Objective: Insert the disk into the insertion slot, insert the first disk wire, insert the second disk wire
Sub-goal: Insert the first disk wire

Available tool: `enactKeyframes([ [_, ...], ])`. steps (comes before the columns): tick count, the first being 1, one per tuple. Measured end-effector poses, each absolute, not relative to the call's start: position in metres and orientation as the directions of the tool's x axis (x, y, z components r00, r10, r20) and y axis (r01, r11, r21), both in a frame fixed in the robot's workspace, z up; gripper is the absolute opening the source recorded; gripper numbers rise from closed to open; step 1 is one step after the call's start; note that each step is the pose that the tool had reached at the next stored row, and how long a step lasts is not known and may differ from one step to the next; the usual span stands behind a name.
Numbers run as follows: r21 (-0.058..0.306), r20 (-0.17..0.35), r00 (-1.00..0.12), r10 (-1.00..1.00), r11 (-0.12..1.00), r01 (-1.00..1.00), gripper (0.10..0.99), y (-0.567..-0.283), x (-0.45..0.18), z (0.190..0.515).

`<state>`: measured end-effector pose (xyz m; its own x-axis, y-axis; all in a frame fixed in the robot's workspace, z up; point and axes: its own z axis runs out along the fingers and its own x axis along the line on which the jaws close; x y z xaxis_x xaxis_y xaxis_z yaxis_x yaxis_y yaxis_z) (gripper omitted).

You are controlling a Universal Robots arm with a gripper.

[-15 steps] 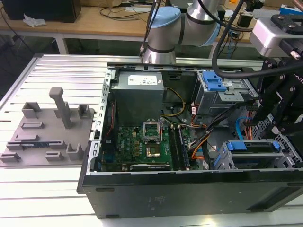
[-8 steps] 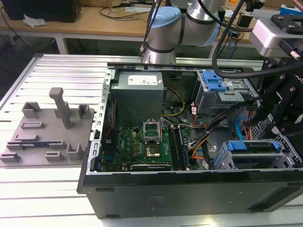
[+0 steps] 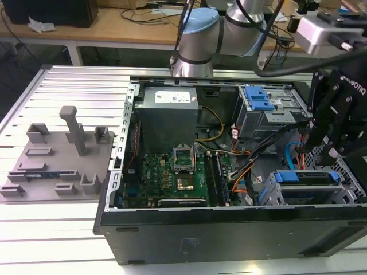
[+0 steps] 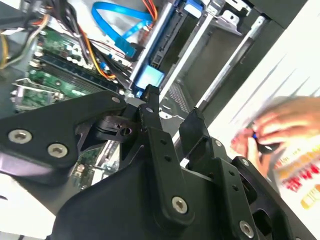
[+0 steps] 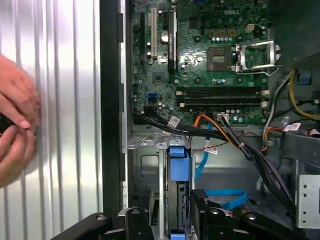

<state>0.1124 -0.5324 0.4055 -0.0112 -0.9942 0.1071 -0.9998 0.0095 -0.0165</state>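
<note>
The gripper (image 4: pixel 172 103) hangs with its black fingers (image 4: pixel 155 132) apart and empty just above the disk (image 5: pixel 178 162), which stands on edge in the insertion slot (image 3: pixel 347 189), a blue cable (image 5: pixel 220 197) looped beside it. Both wrist views catch a person's hands (image 5: pixel 17 125) over the ribbed metal table (image 3: pixel 57 229) beside the open computer case (image 3: pixel 229 235). The exterior view takes in the motherboard (image 3: pixel 169 172), a grey fixture tray (image 3: pixel 51 166) on the exterior view's left, and a wooden bench (image 3: pixel 114 28) behind.
</note>
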Motion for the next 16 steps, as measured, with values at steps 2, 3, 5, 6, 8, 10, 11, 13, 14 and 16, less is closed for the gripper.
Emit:
enactKeyframes([
  [2, -0.017, 0.142, -0.011, -0.99, 0.009, -1.0, 0.443, -0.524, 0.112, 0.405],
  [3, -0.017, 0.166, -0.011, -0.986, 0.009, -1.0, 0.443, -0.515, 0.112, 0.405],
  [5, -0.017, 0.188, -0.011, -0.982, 0.008, -1.0, 0.443, -0.502, 0.112, 0.406],
  [6, -0.017, 0.192, -0.011, -0.981, 0.008, -1.0, 0.443, -0.497, 0.112, 0.405],
  [8, -0.017, 0.195, -0.011, -0.981, 0.008, -1.0, 0.443, -0.486, 0.112, 0.405],
  [10, -0.017, 0.197, -0.011, -0.98, 0.008, -1.0, 0.443, -0.47, 0.112, 0.405],
  [11, -0.017, 0.197, -0.011, -0.98, 0.008, -1.0, 0.443, -0.462, 0.112, 0.406],
  [13, -0.017, 0.198, -0.012, -0.98, 0.009, -1.0, 0.443, -0.453, 0.112, 0.405],
  [14, -0.017, 0.199, -0.013, -0.98, 0.01, -1.0, 0.443, -0.452, 0.112, 0.405],
  [16, -0.017, 0.201, -0.017, -0.979, 0.013, -1.0, 0.443, -0.45, 0.112, 0.404],
])
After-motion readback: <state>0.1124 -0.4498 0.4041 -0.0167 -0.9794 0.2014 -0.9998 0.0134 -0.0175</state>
